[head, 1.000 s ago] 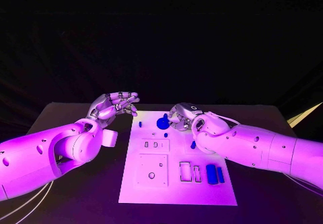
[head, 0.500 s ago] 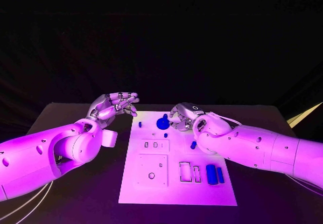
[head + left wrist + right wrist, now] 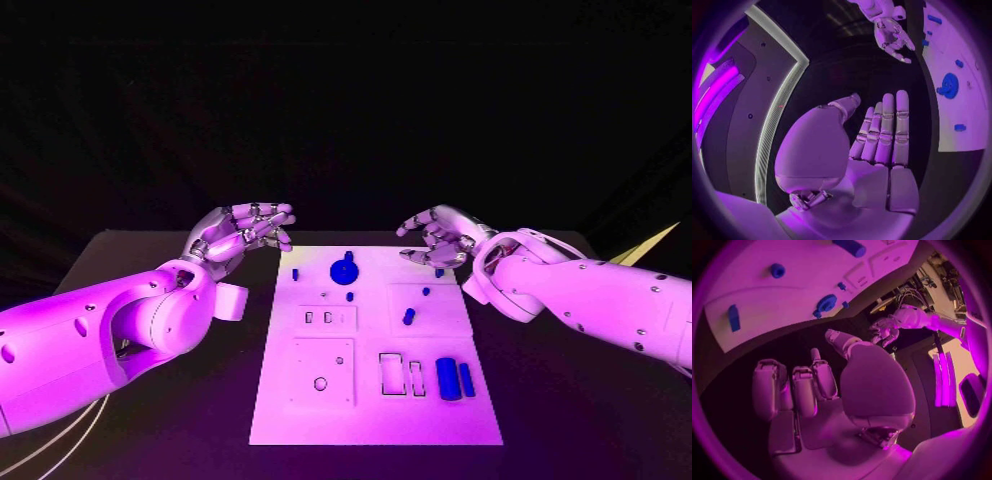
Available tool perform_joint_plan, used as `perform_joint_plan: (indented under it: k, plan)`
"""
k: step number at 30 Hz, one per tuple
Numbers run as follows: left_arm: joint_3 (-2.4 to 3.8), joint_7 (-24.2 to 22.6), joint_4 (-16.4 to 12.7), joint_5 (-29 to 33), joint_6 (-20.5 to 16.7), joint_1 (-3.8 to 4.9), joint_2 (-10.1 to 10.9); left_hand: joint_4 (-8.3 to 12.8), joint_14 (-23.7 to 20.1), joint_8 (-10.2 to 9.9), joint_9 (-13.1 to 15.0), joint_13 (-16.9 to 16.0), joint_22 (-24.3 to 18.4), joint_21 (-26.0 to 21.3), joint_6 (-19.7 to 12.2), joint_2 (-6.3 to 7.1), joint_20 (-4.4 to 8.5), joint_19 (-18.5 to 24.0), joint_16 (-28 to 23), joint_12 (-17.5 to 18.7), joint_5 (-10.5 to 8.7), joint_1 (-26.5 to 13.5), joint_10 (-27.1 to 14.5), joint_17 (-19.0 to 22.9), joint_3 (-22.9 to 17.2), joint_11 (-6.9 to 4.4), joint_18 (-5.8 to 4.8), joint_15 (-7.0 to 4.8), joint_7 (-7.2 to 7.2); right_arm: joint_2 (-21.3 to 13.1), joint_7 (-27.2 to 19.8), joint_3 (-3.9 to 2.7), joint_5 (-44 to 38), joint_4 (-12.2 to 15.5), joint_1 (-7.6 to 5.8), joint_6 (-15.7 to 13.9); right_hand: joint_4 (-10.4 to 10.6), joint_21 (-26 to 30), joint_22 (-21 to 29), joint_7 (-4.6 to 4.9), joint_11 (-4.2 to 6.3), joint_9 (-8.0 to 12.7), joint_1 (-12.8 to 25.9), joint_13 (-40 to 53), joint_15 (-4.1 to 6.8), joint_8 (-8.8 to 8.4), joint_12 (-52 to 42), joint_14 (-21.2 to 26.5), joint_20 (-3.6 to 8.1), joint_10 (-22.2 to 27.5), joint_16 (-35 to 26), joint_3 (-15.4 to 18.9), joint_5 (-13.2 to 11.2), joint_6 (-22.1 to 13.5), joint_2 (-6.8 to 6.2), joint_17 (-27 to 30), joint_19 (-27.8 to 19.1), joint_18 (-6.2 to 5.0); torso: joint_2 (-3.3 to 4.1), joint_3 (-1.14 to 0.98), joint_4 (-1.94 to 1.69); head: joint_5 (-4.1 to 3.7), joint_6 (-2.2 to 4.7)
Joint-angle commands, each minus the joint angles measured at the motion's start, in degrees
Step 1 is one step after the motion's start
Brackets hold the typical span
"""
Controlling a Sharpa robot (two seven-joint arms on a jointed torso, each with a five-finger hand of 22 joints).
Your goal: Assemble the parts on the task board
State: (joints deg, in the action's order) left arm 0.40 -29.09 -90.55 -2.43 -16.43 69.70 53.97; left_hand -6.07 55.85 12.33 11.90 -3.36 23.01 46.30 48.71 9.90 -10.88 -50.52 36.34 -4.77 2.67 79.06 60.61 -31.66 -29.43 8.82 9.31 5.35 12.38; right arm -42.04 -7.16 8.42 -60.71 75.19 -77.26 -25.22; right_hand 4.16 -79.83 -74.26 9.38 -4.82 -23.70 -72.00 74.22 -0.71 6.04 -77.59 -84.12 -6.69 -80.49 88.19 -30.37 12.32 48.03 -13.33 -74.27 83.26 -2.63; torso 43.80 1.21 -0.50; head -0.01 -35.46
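The white task board [image 3: 325, 420] lies in the middle of the black table. A round blue part [image 3: 345, 270] sits near its far edge, with small blue pegs [image 3: 408, 316] scattered around it. A blue cylinder [image 3: 447, 378] and a slim blue bar [image 3: 466, 378] lie at the board's near right. My left hand [image 3: 242, 228] hovers off the far left corner, its fingers extended and holding nothing [image 3: 879, 135]. My right hand [image 3: 444, 238] hangs over the far right corner, fingers loosely bent and empty [image 3: 811, 385].
Recessed slots [image 3: 394, 372] and a square plate [image 3: 325, 370] mark the board's near half. Black table [image 3: 159, 440] surrounds the board on both sides. The right wrist view shows the round blue part [image 3: 826, 304] and my left hand [image 3: 884, 331] beyond it.
My right hand has drawn back from the round blue part, moving right to the board's far right corner. The left hand has barely moved.
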Motion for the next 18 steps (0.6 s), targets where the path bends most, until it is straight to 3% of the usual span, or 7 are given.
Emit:
perform_joint_plan:
  k: [1,8,11,18]
  plan:
    - [0.05,-0.3,-0.1,-0.1,0.7,0.07,0.0,0.0,-1.3,0.3,1.1,-0.8,0.1,-0.9,-0.7,0.57,0.03,1.4,-0.6,0.5,0.53,-1.8,-0.3,0.1,0.0,0.48,1.06,0.27,0.35,-2.5,-3.6,0.02,2.6,0.4,-0.23,3.5,-1.7,1.2,-7.2,0.02,0.23,0.5,-0.7,1.1,0.29,-1.15,0.9,-4.1,0.12,3.5,-1.2,0.8,0.8,-2.0,-0.74,-9.0,-0.8,-0.54,-0.36,-0.35,0.66,0.02,0.12]
    - [0.04,-0.4,0.0,-0.3,1.2,0.06,0.0,0.5,-2.4,0.3,1.3,-0.9,-1.6,-3.4,-0.9,0.54,-0.64,3.7,-2.9,0.5,0.53,-1.9,-0.5,1.4,0.3,0.66,1.07,0.72,0.39,-6.5,-6.0,0.04,1.8,-0.8,-0.15,7.1,-2.4,2.6,-6.3,-0.2,0.42,0.4,-1.9,0.2,0.46,-1.43,1.8,-3.8,0.31,4.7,-1.6,3.2,1.0,-2.2,-0.86,-8.3,-1.7,-0.83,-0.5,-0.8,1.01,-0.17,0.07]
    - [0.03,-0.5,0.1,-0.4,1.3,0.05,0.0,0.7,-2.7,0.3,1.4,-0.9,-2.7,-5.1,-1.0,0.48,-1.03,4.7,-4.4,0.4,0.52,-2.0,-0.6,2.2,0.4,0.74,1.09,0.95,0.39,-7.2,-6.2,0.05,0.6,-2.2,0.23,7.4,-2.4,2.7,-6.2,-0.19,0.41,0.4,-2.1,0.2,0.46,-1.41,1.9,-3.8,0.32,4.7,-1.6,3.4,1.0,-2.1,-0.82,-8.2,-1.7,-0.84,-0.48,-0.83,1.02,-0.33,0.1]
    - [0.03,-0.6,0.2,-0.5,1.4,0.04,-0.1,0.9,-3.2,0.4,1.6,-0.9,-4.5,-7.8,-1.0,0.33,-1.65,5.8,-6.8,0.3,0.53,-2.1,-0.5,3.4,0.5,0.84,1.1,1.3,0.41,-6.9,-5.9,0.06,-0.4,-5.4,1.36,7.5,-2.5,2.4,-6.5,-0.09,0.36,0.3,-2.5,0.4,0.45,-1.35,1.7,-3.9,0.33,4.5,-1.4,4.0,1.0,-2.0,-0.56,-8.8,-1.4,-0.74,-0.41,-0.66,0.73,-0.58,-0.2]
